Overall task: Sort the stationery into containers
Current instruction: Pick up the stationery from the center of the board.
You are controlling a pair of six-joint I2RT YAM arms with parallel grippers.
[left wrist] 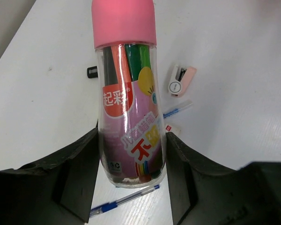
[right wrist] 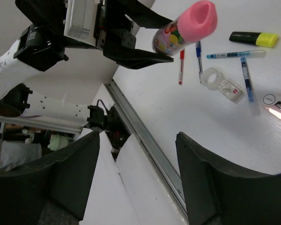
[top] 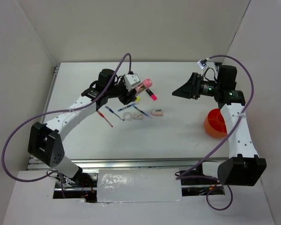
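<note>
My left gripper point(top: 134, 90) is shut on the pink tube point(top: 143, 85), a clear tube with a pink cap that I hold above the table. In the left wrist view the pink tube point(left wrist: 130, 98) stands between my two black fingers point(left wrist: 79, 168). Under it lie a red pen point(top: 104, 118), blue pens point(top: 113, 110), a clear tape ring point(top: 128, 116), a pink-capped highlighter point(top: 151, 95) and a whitish-pink eraser point(top: 157, 112). My right gripper point(top: 175, 93) hangs open and empty, facing the tube from the right. The orange cup point(top: 215, 123) sits under my right arm.
The right wrist view shows a yellow-capped highlighter point(right wrist: 254, 39), the tape ring point(right wrist: 210, 77), a red pen point(right wrist: 181, 66) and the table's metal front rail point(right wrist: 145, 140). White walls close in the table at the back and sides.
</note>
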